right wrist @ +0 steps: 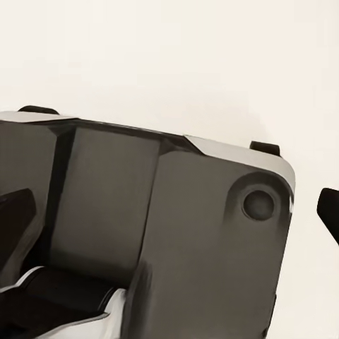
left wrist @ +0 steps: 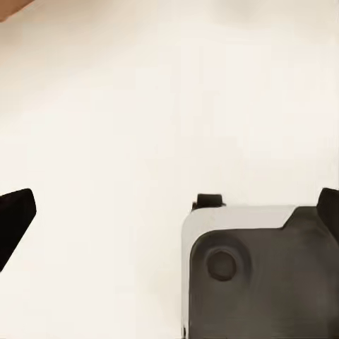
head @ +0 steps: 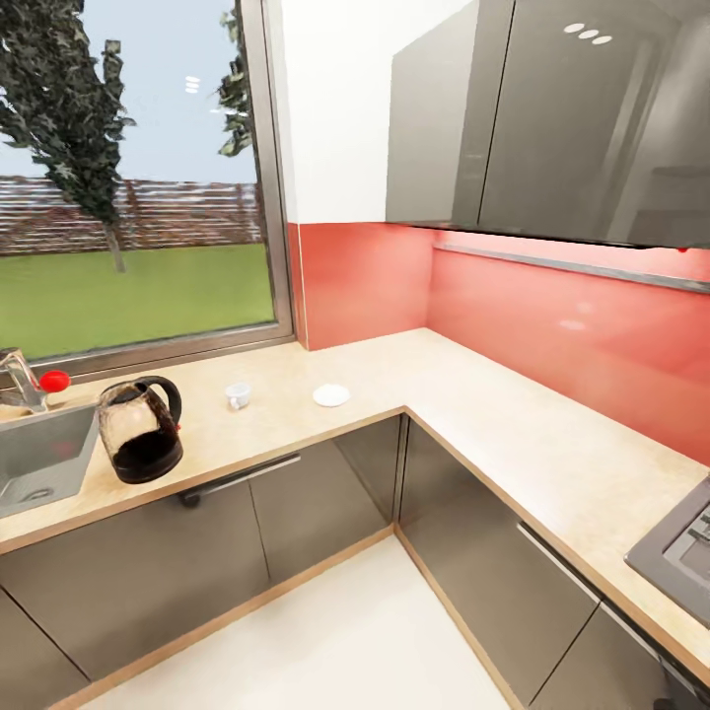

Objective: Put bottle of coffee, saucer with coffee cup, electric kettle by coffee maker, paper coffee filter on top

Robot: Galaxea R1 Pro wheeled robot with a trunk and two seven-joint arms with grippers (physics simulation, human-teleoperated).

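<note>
Head view: an L-shaped beige countertop point(head: 493, 414) runs under a window point(head: 138, 177) and along a red backsplash point(head: 552, 316). The electric kettle point(head: 141, 429) — glass body, dark liquid in its base — stands upright at the near left beside the sink point(head: 44, 454), its black handle toward the right and far side. The coffee cup point(head: 238, 395) stands upright to the kettle's right, apart from it. The saucer point(head: 331, 395) lies flat further right, apart from the cup. No readable label or writing on any item.

Wrist views: each gripper's dark fingertips point(left wrist: 14, 222) point(right wrist: 328, 208) sit at opposite picture edges — spread apart, holding nothing — over the pale floor point(left wrist: 141, 106) and the robot's base point(right wrist: 176, 233).
</note>
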